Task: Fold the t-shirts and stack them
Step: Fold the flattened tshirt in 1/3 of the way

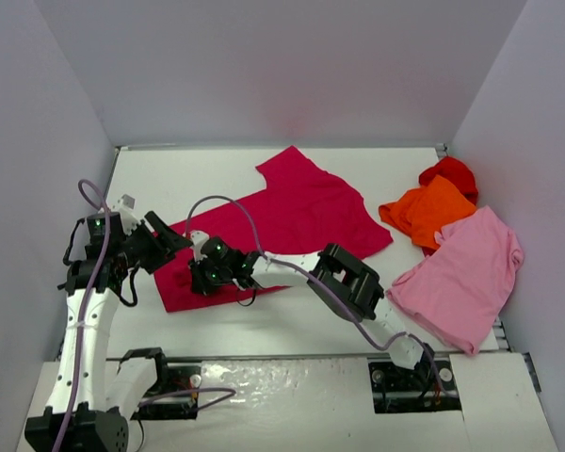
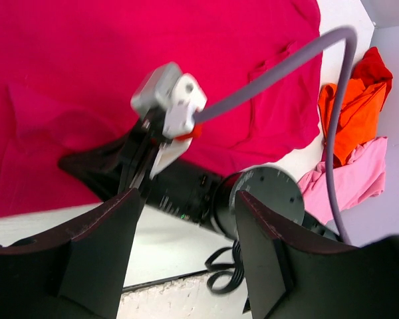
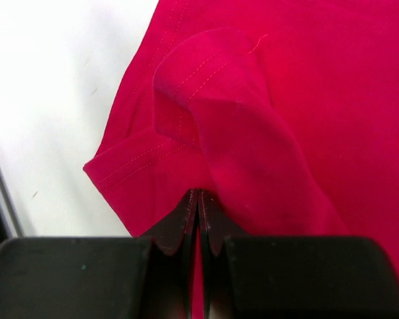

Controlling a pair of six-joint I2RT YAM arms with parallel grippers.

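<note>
1. Currently, I judge the task to be at its very start; no t-shirt is folded and no stack exists.
2. Crimson t-shirt (image 1: 301, 212): lies spread, with some wrinkles, across the middle of the table (image 1: 217, 169); its near-left corner sits beneath the two wrists.
3. Right gripper (image 3: 198, 199): fingers pressed together, pinching a raised fold of the crimson cloth beside its stitched hem; I read this as the grasp for a first fold.
4. Left gripper (image 2: 186, 199): fingers spread, nothing between them; it hovers over the same near-left part of the shirt, just beside the right wrist.
5. Orange t-shirt (image 1: 433, 212), bright red t-shirt (image 1: 449, 174) and light pink t-shirt (image 1: 466, 273): lie unfolded at the right side of the table; orange overlaps bright red; light pink touches orange.
6. Remaining work, as I judge it: fold the crimson t-shirt; fold the other three; stack all four.
</note>
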